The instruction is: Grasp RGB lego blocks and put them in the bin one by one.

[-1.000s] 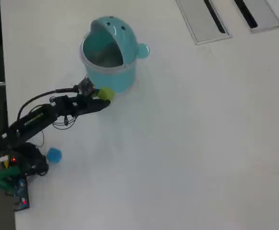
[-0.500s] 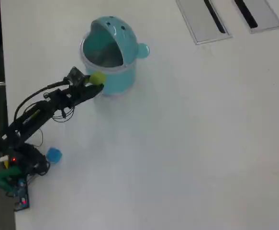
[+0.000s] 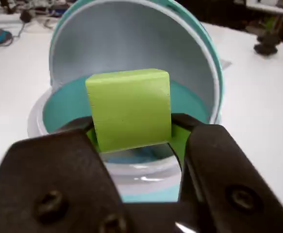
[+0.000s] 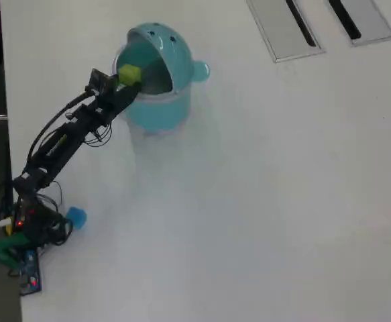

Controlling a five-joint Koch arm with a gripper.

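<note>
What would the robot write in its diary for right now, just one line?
jaws: shut on small yellow-green plastic cube | position: over open teal round plastic bin | blue cube: on table by arm base | red cube: unseen

The claw (image 3: 131,133) holds a block (image 3: 130,108) over the bin's (image 4: 156,107) opening.

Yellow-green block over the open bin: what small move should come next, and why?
Probably open the claw and drop it. The yellow-green block is clamped between the jaws over the bin, whose lid is swung back, leaving the teal opening below.
</note>
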